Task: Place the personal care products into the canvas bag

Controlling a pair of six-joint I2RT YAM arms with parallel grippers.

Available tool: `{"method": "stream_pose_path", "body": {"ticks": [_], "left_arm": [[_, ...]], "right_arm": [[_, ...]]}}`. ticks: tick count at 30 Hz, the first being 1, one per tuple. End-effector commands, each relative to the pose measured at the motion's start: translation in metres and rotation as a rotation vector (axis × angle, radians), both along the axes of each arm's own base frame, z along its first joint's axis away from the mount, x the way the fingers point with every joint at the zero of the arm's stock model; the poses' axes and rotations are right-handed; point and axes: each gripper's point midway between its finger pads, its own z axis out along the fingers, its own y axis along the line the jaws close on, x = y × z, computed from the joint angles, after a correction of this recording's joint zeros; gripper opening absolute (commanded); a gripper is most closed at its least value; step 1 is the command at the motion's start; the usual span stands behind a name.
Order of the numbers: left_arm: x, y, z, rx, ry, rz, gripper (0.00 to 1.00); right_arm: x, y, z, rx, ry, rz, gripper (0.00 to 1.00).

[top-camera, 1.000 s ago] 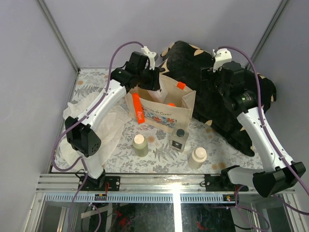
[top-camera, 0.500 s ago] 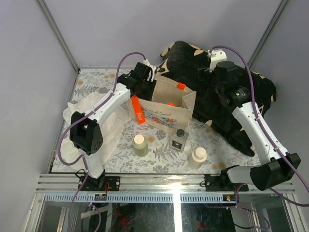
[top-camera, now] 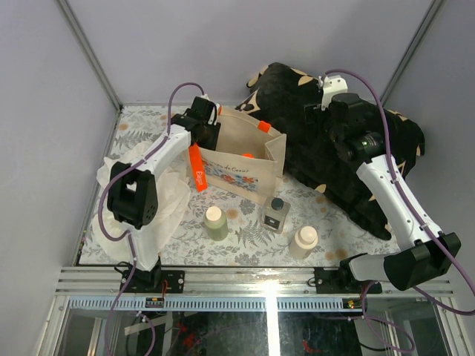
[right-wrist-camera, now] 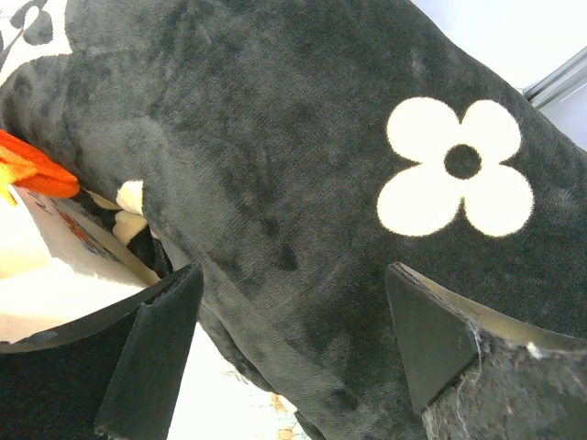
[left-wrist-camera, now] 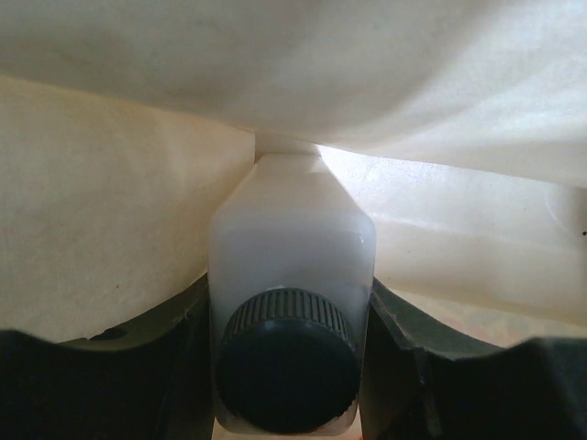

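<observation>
The canvas bag (top-camera: pixel 239 169) stands open at the table's middle, one orange handle (top-camera: pixel 195 168) hanging down its left side. My left gripper (top-camera: pixel 205 127) is at the bag's left rim, shut on the whitish bottle with a dark cap (left-wrist-camera: pixel 290 266). Beige fabric (left-wrist-camera: pixel 101 211) surrounds the bottle closely in the left wrist view. The olive bottle (top-camera: pixel 216 222), the square clear-glass bottle (top-camera: pixel 275 213) and the cream bottle (top-camera: pixel 303 241) stand in front of the bag. My right gripper (right-wrist-camera: pixel 293 339) is open and empty over the black cushion (right-wrist-camera: pixel 303 156), right of the bag.
A white cloth (top-camera: pixel 159 185) lies left of the bag under my left arm. The black cushion with beige flowers (top-camera: pixel 349 174) fills the back right. The table has a floral cover (top-camera: pixel 245 237); grey walls close in behind.
My left gripper has moved left and down at the bag's left rim, and the bag has shifted left with it. The right arm sank slightly, then held still.
</observation>
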Motion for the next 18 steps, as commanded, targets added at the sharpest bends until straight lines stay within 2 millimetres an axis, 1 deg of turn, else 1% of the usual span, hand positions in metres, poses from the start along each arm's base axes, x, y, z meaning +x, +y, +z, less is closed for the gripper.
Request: {"method": "stream_pose_path", "body": {"ticks": [1,2,5,6,8,10,11,12,15,18], "left_arm": [[0.036,-0.002,0.033,-0.025,-0.164,-0.006,0.41],[0.036,-0.004,0.032,-0.031,-0.164,-0.009,0.49],[0.037,-0.007,0.037,-0.052,-0.173,-0.017,0.67],[0.037,-0.009,0.039,-0.059,-0.177,-0.021,0.75],[0.037,-0.012,0.047,-0.080,-0.189,-0.033,0.85],[0.035,-0.019,0.063,-0.121,-0.219,-0.059,0.94],[0.034,-0.022,0.078,-0.145,-0.252,-0.071,0.98],[0.032,-0.024,0.087,-0.162,-0.274,-0.081,1.00],[0.024,-0.027,0.124,-0.216,-0.367,-0.105,1.00],[0.012,-0.024,0.167,-0.265,-0.486,-0.110,1.00]], "right_arm": [[0.004,-0.007,0.035,0.008,-0.091,-0.034,0.88],[0.004,-0.008,0.035,0.007,-0.089,-0.038,0.88],[0.003,-0.008,0.034,0.007,-0.086,-0.040,0.88],[0.003,-0.008,0.034,0.007,-0.085,-0.040,0.88],[0.002,-0.009,0.032,0.006,-0.082,-0.044,0.88],[0.003,-0.010,0.031,0.009,-0.081,-0.053,0.88],[0.004,-0.009,0.031,0.014,-0.083,-0.056,0.88],[0.004,-0.008,0.031,0.024,-0.084,-0.052,0.88],[0.002,0.003,0.030,0.073,-0.077,-0.011,0.88],[-0.006,0.026,0.028,0.129,-0.037,0.111,0.88]]}}
